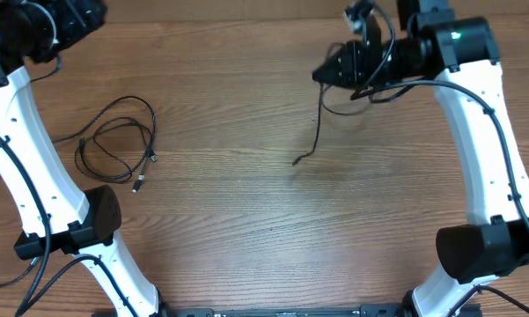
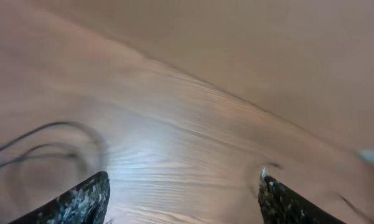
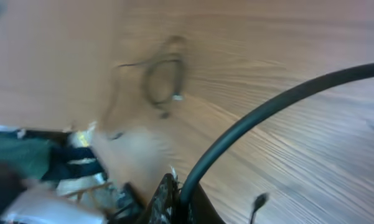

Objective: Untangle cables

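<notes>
Loops of one cable (image 1: 150, 132) lie flat on the table (image 1: 246, 220). Nearest the loops, just behind them, the left gripper (image 2: 183, 180) is wide open, holding nothing. Far right of the loops, the right gripper (image 1: 320, 77) pinches the other cable (image 1: 316, 132), which hangs straight down.

The overhead view looks straight down on the surface (image 1: 246, 220) from high up, with my bases at 6 o'clock. My left wrist camera looks down past my left tool (image 2: 182, 186). My right wrist camera looks over my right tool (image 3: 171, 202), close to the hanging cable (image 1: 316, 132) it grips. All three share the looped cable (image 1: 114, 145) at 9 o'clock in the overhead view.
</notes>
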You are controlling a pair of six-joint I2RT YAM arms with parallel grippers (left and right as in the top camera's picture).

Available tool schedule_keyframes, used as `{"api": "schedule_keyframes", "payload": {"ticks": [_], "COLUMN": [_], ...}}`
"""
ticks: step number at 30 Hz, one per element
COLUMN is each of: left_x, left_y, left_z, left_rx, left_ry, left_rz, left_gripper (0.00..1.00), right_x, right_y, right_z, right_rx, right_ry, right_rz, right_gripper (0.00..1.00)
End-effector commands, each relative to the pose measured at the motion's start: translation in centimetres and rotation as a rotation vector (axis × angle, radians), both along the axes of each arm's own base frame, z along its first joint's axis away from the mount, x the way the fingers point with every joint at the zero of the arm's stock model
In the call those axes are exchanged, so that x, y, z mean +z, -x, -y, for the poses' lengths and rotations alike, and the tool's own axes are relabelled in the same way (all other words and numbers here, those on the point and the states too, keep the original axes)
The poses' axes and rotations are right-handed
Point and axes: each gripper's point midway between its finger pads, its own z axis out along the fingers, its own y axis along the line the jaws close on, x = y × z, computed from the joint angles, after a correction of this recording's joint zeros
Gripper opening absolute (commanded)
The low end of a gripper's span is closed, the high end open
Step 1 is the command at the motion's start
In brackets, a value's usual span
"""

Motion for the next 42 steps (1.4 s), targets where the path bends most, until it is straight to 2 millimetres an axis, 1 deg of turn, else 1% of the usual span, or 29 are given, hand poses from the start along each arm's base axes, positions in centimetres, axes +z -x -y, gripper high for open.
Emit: {"api": "schedule_keyframes", "payload": {"ticks": [1,3,4,8,9,11,13,15,17,20,22,25,28,32,37,42], "left_x": [3.4,3.5,3.6,4.0,4.1,4.2,4.2,4.1,3.6,2.9,2.8,3.0,2.6,2.4,2.6,3.1], "left_y": [1.3,1.5,1.7,2.3,2.8,3.5,3.9,4.1,4.3,4.3,4.9,5.4,5.1,4.9,4.8,5.6], "left_z": [5.4,7.0,8.5,11.8,13.5,15.3,16.9,18.1,19.3,21.2,23.2,24.3,24.9,25.7,27.2,29.6], "left_rx": [-0.304,-0.376,-0.461,-0.642,-0.735,-0.837,-0.928,-0.996,-1.055,-1.149,-1.264,-1.347,-1.378,-1.414,-1.464,-1.530], "left_ry": [0.042,0.020,-0.010,-0.044,-0.050,-0.047,-0.037,-0.024,-0.007,0.028,0.095,0.171,0.215,0.286,0.273,0.251], "left_rz": [0.154,0.177,0.208,0.286,0.323,0.367,0.413,0.442,0.460,0.496,0.575,0.656,0.683,0.713,0.783,0.855], "left_gripper": [0.85,0.95,0.97,1.00,1.00,1.00,1.00,1.00,1.00,1.00,1.00,1.00,1.00,0.97,0.96,0.95], "right_x": [6.5,8.8,10.7,12.9,14.2,15.2,15.7,16.4,17.3,19.1,19.5,20.2,21.1,22.4,24.5,26.4], "right_y": [2.0,2.9,3.7,4.6,5.5,6.3,6.6,7.3,8.1,9.7,9.7,9.9,10.1,10.4,11.4,12.6], "right_z": [-1.5,-1.9,-2.2,-2.3,-2.5,-2.6,-2.6,-2.7,-2.8,-2.6,-2.6,-2.6,-2.5,-2.5,-3.1,-4.2], "right_rx": [0.126,0.169,0.191,0.198,0.242,0.279,0.297,0.333,0.381,0.490,0.490,0.493,0.498,0.505,0.540,0.588], "right_ry": [-0.181,-0.246,-0.295,-0.338,-0.386,-0.424,-0.442,-0.480,-0.528,-0.627,-0.625,-0.624,-0.621,-0.617,-0.615,-0.616], "right_rz": [0.121,0.154,0.167,0.172,0.185,0.199,0.206,0.208,0.212,0.234,0.236,0.242,0.255,0.273,0.299,0.317], "right_gripper": [0.04,0.04,0.04,0.04,0.04,0.04,0.04,0.04,0.04,0.04,0.04,0.04,0.04,0.04,0.04,0.04]}}
